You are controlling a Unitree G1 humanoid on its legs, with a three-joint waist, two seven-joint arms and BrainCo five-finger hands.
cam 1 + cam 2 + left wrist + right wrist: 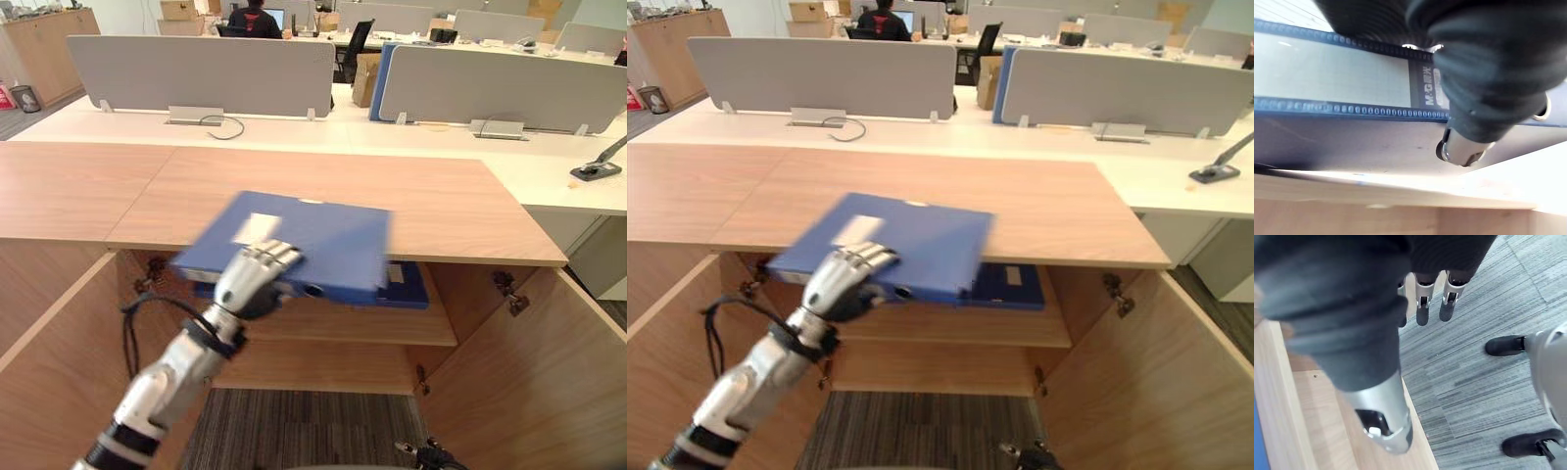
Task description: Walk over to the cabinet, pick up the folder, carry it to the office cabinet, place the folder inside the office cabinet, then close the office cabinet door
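Holding the blue folder [313, 240] by the middle of its near edge, the left hand [257, 269] has fingers curled over the cover; the left wrist view puts the thumb against the spine side. Folder is tilted, level with the cabinet top [460, 196] and jutting out past its front edge, above the open compartment. Cannot tell whether it touches the top. Step in hand, as I judge it: getting the folder inside. To do it well, drop it below the top's front edge first, level it, then slide it flat onto the shelf [392, 331]. A second blue folder [409, 291] lies on the shelf right of centre, so aim left of it or stack onto it. With a one-handed grip the far end may droop and catch the shelf lip, so go slow. Gap between top and shelf looks shallow. Left door [49, 362] and right door [558, 372] stand wide, giving good sideways room. Right hand [1422, 308] hangs over the carpet, fingers loose, holding nothing.
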